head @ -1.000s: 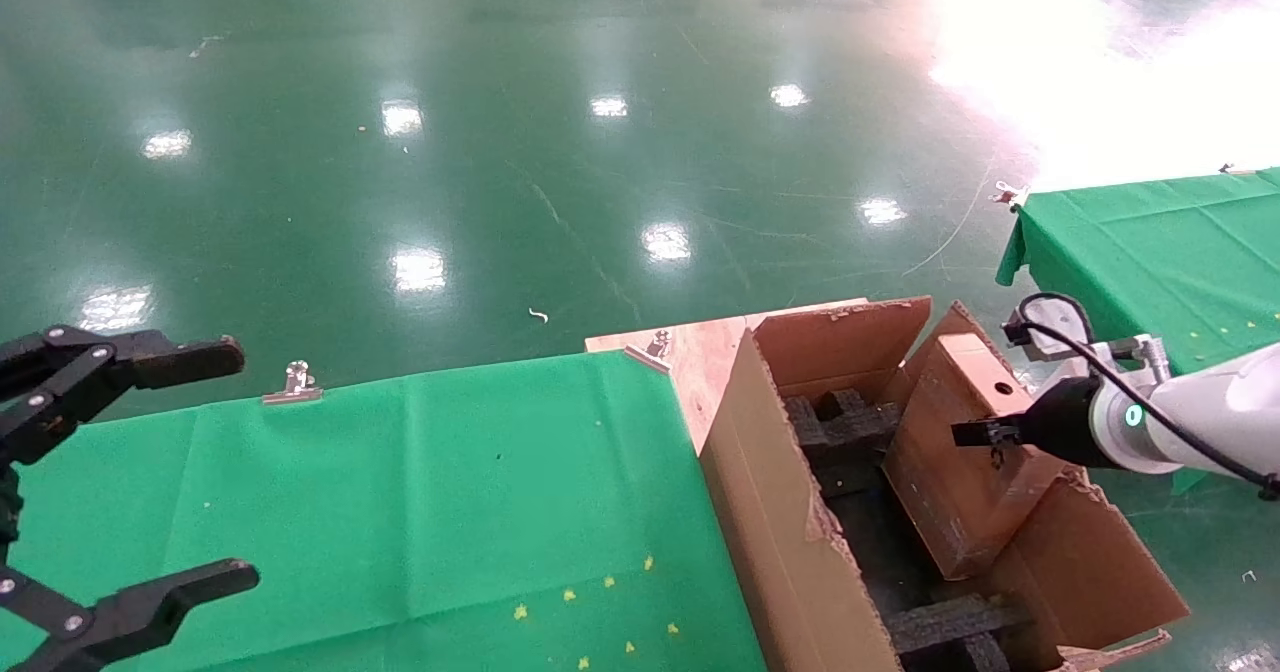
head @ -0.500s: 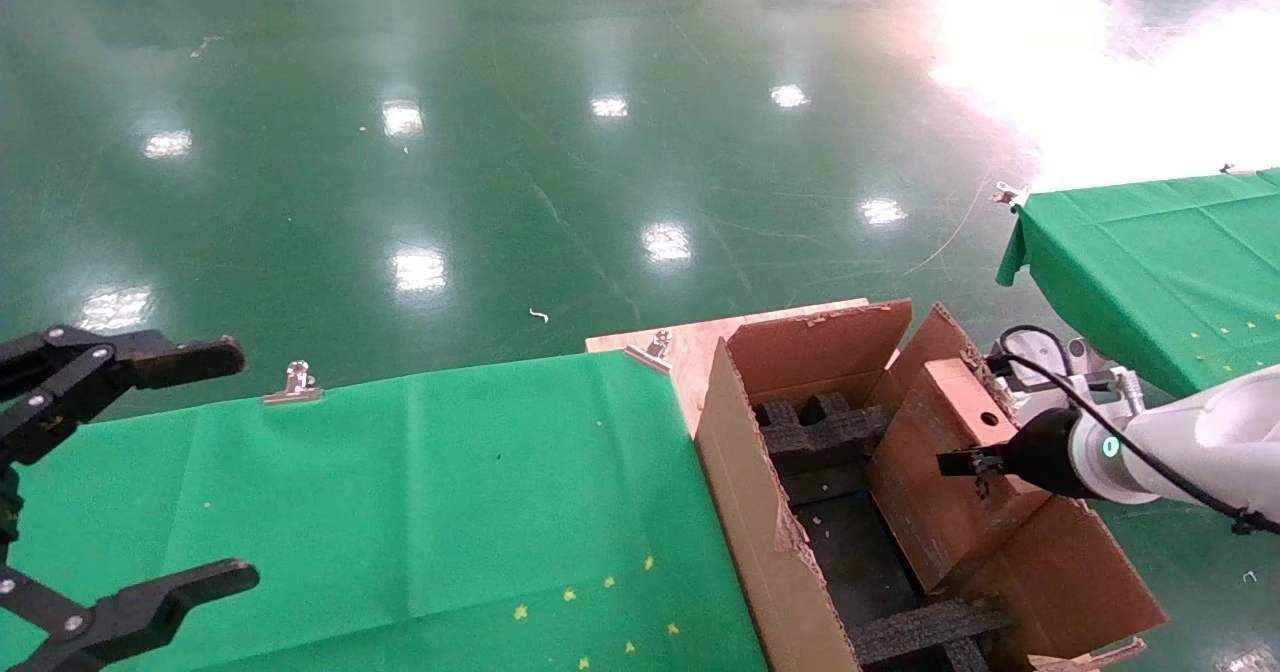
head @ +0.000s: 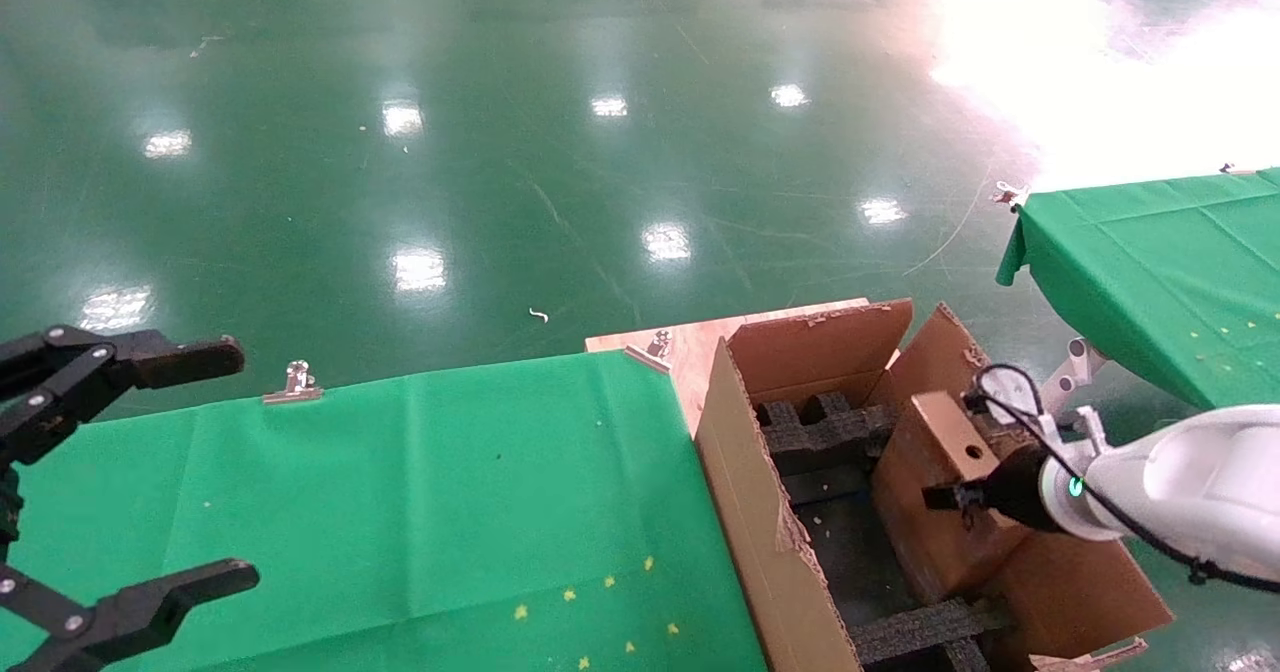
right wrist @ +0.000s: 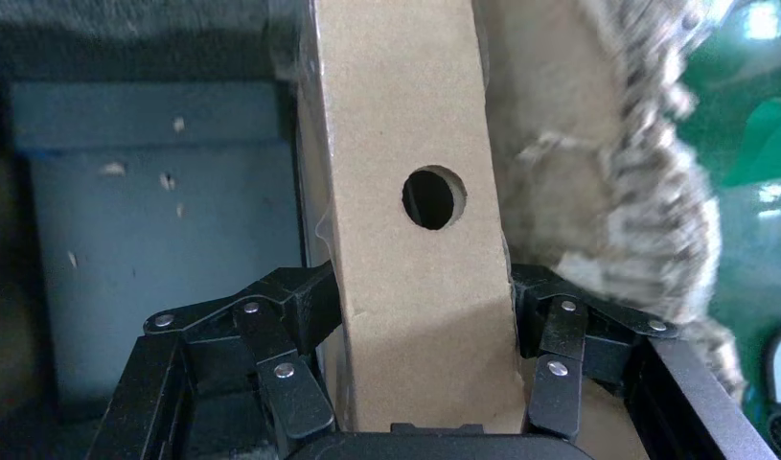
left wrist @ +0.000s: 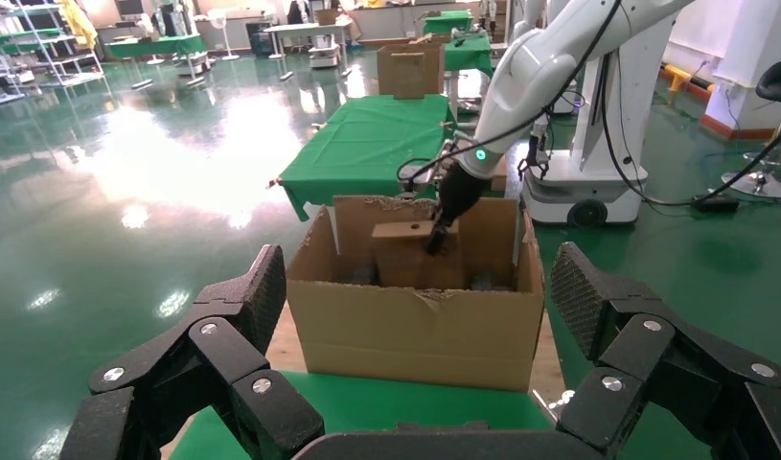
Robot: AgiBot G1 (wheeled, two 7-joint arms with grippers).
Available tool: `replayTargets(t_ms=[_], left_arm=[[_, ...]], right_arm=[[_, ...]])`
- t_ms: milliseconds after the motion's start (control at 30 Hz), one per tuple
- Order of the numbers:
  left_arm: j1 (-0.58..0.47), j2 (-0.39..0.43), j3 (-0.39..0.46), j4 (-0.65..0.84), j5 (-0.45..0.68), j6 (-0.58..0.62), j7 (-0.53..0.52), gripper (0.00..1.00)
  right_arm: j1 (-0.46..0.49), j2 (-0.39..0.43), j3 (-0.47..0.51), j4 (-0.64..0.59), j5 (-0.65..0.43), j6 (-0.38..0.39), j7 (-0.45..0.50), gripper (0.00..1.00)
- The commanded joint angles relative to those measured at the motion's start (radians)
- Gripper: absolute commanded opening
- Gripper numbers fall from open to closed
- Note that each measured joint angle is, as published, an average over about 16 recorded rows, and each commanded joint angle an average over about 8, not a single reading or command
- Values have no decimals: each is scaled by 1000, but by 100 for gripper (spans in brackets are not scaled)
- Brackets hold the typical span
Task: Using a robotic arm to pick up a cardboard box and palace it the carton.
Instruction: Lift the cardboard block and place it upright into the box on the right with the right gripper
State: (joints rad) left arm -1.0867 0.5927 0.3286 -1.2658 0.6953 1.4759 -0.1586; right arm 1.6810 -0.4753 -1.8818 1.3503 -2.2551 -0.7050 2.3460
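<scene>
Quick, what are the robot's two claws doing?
Left gripper: open, holding nothing.
Right gripper: shut on the cardboard box, inside the carton.

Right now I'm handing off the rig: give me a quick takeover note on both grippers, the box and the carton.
Right gripper: shut on the cardboard box, clamping its narrow edge below the round hole.
Left gripper: open, parked over the green table, holding nothing.
Cardboard box: standing on edge, partly inside the carton, against its right wall, above the black foam inserts.
Done: box picked and brought into the carton.
Left: seat the box, release, withdraw the right arm.
</scene>
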Motion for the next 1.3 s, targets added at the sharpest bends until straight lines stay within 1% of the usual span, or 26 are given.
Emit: replayTargets(t_ms=[33,300,567,600,800,833,867,1300], left_arm=[[0,0,0,0,0,0,0,100],[0,0,0,0,0,0,0,100],[0,0,0,0,0,0,0,100],[0,0,0,0,0,0,0,100],[0,0,0,0,0,0,0,100],[0,0,0,0,0,-1,0,100],[0,0,0,0,0,-1,0,100],[0,0,0,0,0,-1,0,100]], right_arm=[[-13,-7,-3,-1,-10,3,14,0],[-43,-24,-12,-9,-4,2,33,0],[-59,-37,-21,-17,25,-3,28,1],[-61,-38,-22,-18,29,-3,25,6],[-65,-41,-26,-21,40,-2,15,81],[-66,-41,-26,-21,41,-2,13,92],[-66,-41,-26,-21,42,-3,14,100],[-50,-37,-20,-22,48,-7,10,100]])
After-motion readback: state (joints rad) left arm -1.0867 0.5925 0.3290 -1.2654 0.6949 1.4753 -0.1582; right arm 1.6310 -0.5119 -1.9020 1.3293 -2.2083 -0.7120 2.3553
